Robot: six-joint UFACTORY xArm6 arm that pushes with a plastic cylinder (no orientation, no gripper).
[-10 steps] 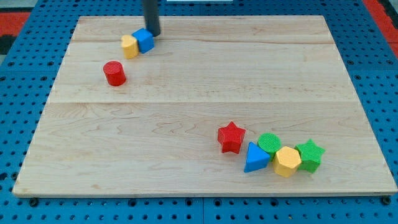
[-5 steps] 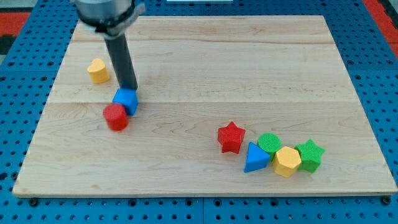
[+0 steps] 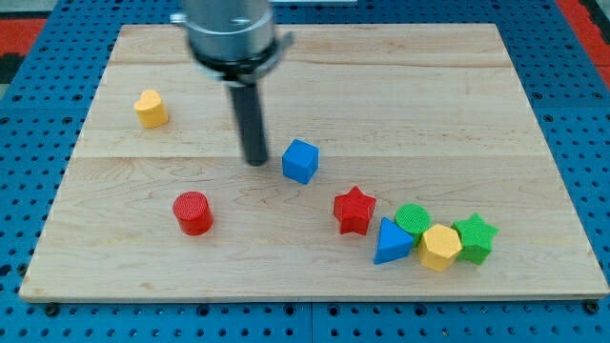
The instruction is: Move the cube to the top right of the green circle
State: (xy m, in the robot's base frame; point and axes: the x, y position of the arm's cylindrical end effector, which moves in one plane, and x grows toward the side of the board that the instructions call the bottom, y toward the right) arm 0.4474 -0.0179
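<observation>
The blue cube [image 3: 300, 160] sits near the board's middle. My tip [image 3: 255, 162] is just to its left, with a small gap between them. The green circle [image 3: 413, 218] lies at the lower right, in a cluster, well to the right of and below the cube. The red star [image 3: 355, 210] lies between the cube and the green circle.
A blue triangle [image 3: 392, 242], a yellow hexagon [image 3: 440, 247] and a green star [image 3: 475, 237] crowd around the green circle. A red cylinder [image 3: 193, 211] stands at the lower left. A yellow block [image 3: 150, 108] sits at the upper left. The wooden board [image 3: 400, 105] lies on blue pegboard.
The blue cube has moved from the top left down past the red cylinder, then right toward the middle. The red cylinder and yellow block were knocked aside. My tip followed the cube.
</observation>
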